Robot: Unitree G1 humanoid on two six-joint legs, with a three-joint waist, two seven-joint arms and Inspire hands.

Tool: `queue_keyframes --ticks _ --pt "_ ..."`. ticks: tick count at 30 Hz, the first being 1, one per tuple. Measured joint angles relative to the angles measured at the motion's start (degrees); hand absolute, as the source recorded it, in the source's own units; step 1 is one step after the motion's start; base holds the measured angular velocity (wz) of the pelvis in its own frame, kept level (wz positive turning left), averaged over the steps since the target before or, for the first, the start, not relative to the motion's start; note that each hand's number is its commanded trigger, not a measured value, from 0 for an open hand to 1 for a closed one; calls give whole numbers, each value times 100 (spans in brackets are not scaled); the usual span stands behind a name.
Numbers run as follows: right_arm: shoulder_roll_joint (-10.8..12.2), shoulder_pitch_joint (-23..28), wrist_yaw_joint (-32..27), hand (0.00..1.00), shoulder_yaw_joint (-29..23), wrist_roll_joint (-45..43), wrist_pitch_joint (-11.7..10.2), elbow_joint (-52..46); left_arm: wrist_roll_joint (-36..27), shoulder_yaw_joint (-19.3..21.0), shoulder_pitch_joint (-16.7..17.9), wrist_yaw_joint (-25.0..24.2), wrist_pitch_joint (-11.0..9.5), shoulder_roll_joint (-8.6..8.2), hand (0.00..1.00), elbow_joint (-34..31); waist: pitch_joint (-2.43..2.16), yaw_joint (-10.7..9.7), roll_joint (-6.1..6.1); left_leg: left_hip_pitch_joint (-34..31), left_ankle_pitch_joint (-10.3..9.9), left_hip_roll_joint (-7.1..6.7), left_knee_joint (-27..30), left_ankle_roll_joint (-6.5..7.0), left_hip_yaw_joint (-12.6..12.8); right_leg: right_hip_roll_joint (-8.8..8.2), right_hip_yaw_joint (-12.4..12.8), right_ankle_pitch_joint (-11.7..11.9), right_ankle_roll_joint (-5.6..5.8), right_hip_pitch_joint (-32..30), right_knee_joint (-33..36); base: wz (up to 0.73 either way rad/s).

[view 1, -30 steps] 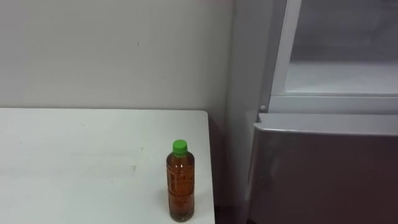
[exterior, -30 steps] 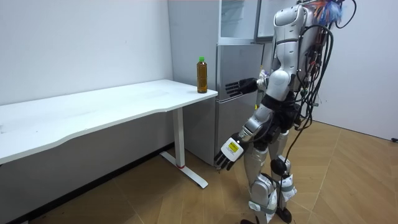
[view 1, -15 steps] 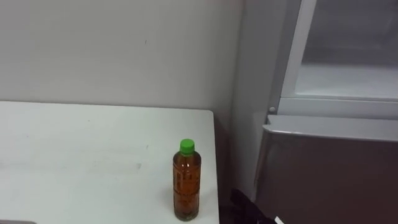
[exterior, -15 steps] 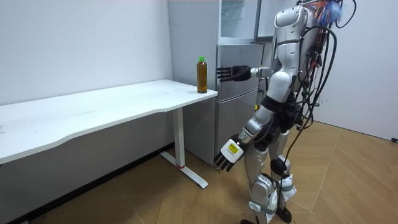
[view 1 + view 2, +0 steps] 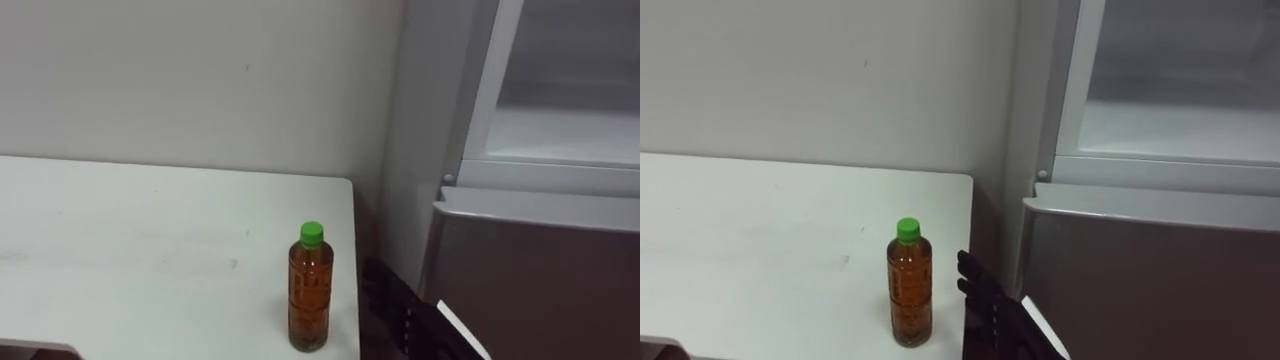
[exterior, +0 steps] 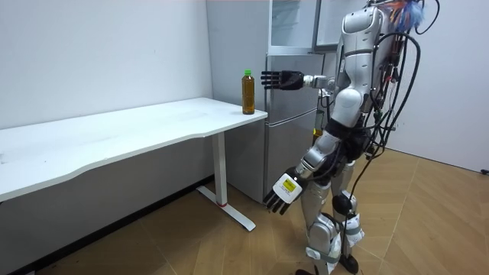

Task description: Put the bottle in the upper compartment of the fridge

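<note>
Upright bottle [image 5: 311, 290] at surface [image 5: 150, 250] corner, near fridge [image 5: 530, 270]; right robot hand [image 5: 985, 300] open, fingers straight, just beside it; left robot hand [image 6: 280, 191] hangs relaxed. Full, probably weighty, smooth plastic: grip mid-body.

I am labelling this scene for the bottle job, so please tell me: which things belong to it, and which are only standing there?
For the job: bottle, upper fridge compartment, open right hand near the bottle.
Only there: white table under the bottle, lower fridge door, left hand hanging low.
</note>
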Motion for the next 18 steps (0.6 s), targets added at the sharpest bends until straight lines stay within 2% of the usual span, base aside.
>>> queue_keyframes --ticks 8,12,18 --pt "-82 -82 -94 0 3 7 11 0 3 10 7 217 32 1 0 -7 -11 54 -46 -3 2 0 7 -1 4 0 -41 1 1 6 -6 1" --pt "-88 -176 -193 0 2 10 12 0 8 22 7 232 31 3 0 -11 -12 178 -48 -24 2 1 19 -1 -18 0 -76 1 1 8 -8 3" --pt "-88 -270 -302 0 4 21 11 -2 7 10 124 355 32 88 0 2 -19 248 -58 -98 7 -5 43 -6 -132 -6 -194 5 1 8 -8 9"
